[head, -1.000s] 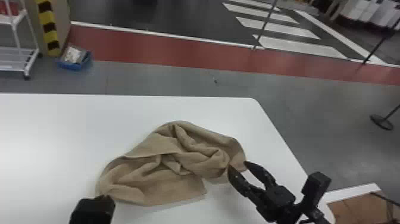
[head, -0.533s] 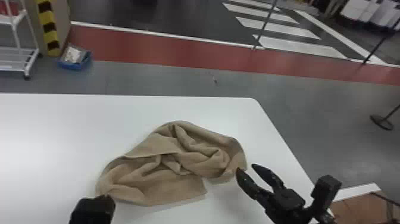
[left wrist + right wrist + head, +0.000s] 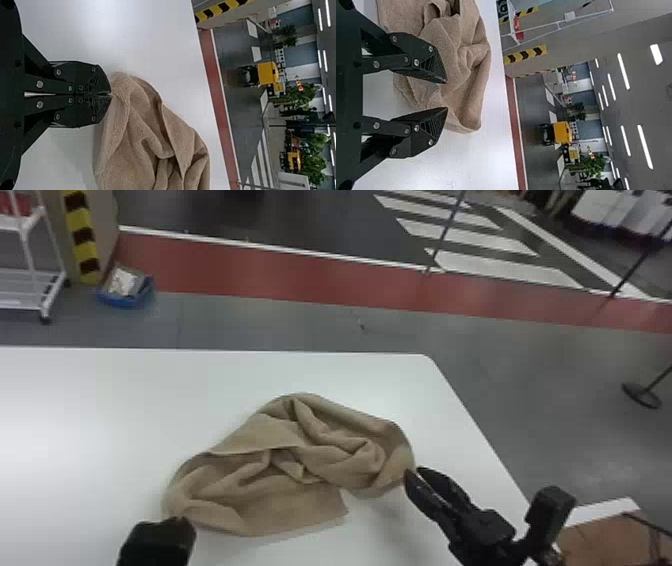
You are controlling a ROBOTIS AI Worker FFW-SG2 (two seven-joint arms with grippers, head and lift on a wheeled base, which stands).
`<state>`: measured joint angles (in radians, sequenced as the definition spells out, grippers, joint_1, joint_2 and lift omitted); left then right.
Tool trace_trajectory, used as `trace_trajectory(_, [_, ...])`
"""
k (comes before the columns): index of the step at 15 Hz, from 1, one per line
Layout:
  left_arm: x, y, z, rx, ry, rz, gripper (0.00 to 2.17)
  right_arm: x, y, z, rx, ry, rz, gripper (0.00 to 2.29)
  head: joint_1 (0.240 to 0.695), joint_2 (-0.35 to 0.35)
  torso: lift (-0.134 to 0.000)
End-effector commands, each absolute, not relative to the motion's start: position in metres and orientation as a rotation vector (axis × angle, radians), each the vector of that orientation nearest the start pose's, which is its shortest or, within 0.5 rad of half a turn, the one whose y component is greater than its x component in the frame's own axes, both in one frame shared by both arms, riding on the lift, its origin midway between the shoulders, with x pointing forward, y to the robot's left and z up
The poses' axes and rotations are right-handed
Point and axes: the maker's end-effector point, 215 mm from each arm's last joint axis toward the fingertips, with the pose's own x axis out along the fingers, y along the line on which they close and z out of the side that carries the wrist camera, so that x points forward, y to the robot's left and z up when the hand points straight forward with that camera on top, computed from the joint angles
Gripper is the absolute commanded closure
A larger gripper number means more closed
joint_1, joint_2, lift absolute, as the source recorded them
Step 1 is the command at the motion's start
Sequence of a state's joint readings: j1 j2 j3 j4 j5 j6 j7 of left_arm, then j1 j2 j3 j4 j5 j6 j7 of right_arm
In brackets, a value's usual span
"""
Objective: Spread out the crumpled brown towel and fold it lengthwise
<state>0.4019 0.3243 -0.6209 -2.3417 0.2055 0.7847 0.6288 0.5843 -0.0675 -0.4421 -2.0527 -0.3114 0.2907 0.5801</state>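
Note:
The brown towel [image 3: 280,470] lies crumpled on the white table [image 3: 100,415], with several folds bunched at its middle and right. My left gripper [image 3: 157,542] is at the towel's near left edge; in the left wrist view this gripper [image 3: 110,95] is shut, its tips pinching the edge of the towel [image 3: 138,134]. At the towel's right end is my right gripper [image 3: 415,471], open. From the right wrist, the gripper [image 3: 447,95] has parted fingers, with part of the towel [image 3: 466,83] beyond them and no cloth visibly clamped.
The table's right edge [image 3: 480,425] slopes down past the right gripper. A brown box [image 3: 600,540] stands beyond it at the lower right. On the floor behind are a white rack [image 3: 30,290] and a blue bin [image 3: 125,297].
My right gripper has moved a little to the right from the towel's right end, and its fingers look nearer together in the head view. The left gripper and the towel look much the same.

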Motion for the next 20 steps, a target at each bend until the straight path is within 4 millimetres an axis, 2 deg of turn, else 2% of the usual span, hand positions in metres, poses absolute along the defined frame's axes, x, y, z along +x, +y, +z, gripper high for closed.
trace_trajectory(1, [0.349,0.058,-0.408,0.189,0.517,-0.159,1.27,0.378,-0.342,-0.401,0.165,0.281,0.224,0.92,0.695,-0.350,-0.124])
trace_trajectory(2, [0.349,0.059,-0.408,0.190,0.517,-0.157,1.27,0.379,-0.343,-0.401,0.169,0.283,0.223,1.28,0.695,-0.350,-0.124])
trace_trajectory(3, [0.349,0.059,-0.408,0.190,0.517,-0.157,1.27,0.380,-0.345,-0.401,0.172,0.285,0.219,1.36,0.695,-0.350,-0.124])
trace_trajectory(5, [0.349,0.060,-0.408,0.193,0.516,-0.155,1.27,0.381,-0.347,-0.395,0.172,0.275,0.217,1.38,0.695,-0.350,-0.124])
trace_trajectory(6, [0.349,0.061,-0.407,0.194,0.514,-0.149,1.42,0.382,-0.347,-0.395,0.176,0.278,0.216,1.51,0.695,-0.350,-0.124])
trace_trajectory(9, [0.348,0.062,-0.407,0.196,0.514,-0.146,1.42,0.384,-0.347,-0.385,0.187,0.265,0.216,1.50,0.695,-0.350,-0.124])
trace_trajectory(10, [0.348,0.062,-0.407,0.196,0.514,-0.146,1.42,0.382,-0.344,-0.381,0.204,0.263,0.227,1.47,0.695,-0.350,-0.124])
trace_trajectory(12, [0.349,0.061,-0.406,0.193,0.513,-0.147,1.42,0.376,-0.340,-0.374,0.221,0.269,0.239,0.42,0.695,-0.350,-0.124])
trace_trajectory(15, [0.347,0.058,-0.408,0.189,0.518,-0.153,1.42,0.365,-0.342,-0.370,0.254,0.296,0.242,0.36,0.695,-0.350,-0.124])
trace_trajectory(20, [0.347,0.054,-0.409,0.184,0.521,-0.164,1.42,0.354,-0.355,-0.388,0.280,0.336,0.217,0.37,0.695,-0.350,-0.124])
